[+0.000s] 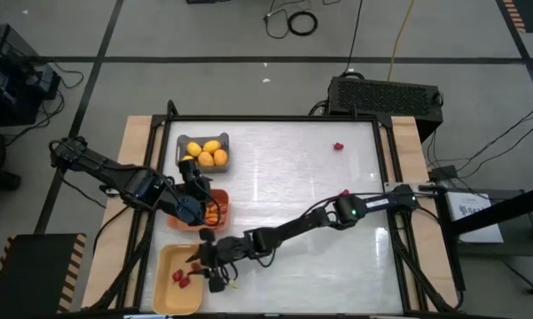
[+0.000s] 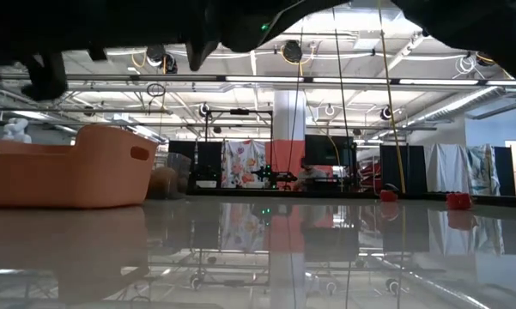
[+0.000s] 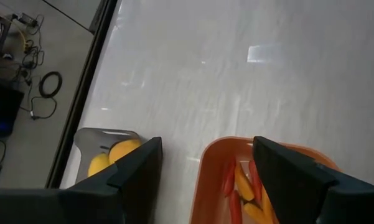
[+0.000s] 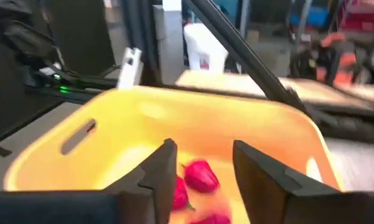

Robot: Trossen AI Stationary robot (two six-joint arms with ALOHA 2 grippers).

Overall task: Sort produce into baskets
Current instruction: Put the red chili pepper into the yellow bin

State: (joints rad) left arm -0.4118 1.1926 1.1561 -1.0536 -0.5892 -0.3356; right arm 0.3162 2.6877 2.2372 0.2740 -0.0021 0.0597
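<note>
Strawberries (image 4: 201, 175) lie closest, seen between the right gripper's (image 1: 215, 264) spread fingers in the right wrist view: small red toy pieces resting on the floor of the yellow basket (image 4: 267, 134). At least three show there, and the high view suggests about the same count. Nothing is pinched between those fingers; the gripper hangs over the yellow basket's rim on the side toward the table's middle.

Such pieces look light, hard and smooth, so I judge they would skid or pop out of a careless pinch. A grip across the widest part of the body seems safest.

Next beyond the yellow basket sits the orange basket (image 1: 220, 213), holding several thin peppers (image 3: 241, 186), too overlapped to count exactly. The left gripper (image 1: 198, 197) hovers over it with fingers apart and empty.

Beyond the orange basket stands the grey basket (image 1: 188, 142) with five roundish lemons (image 1: 206, 153), bulkier and probably needing a wider opening.

Farthest from the yellow basket, two strawberries remain loose on the table (image 1: 293, 257): one (image 1: 344, 192) near the right arm's elbow, another (image 1: 338, 146) toward the far corner.
</note>
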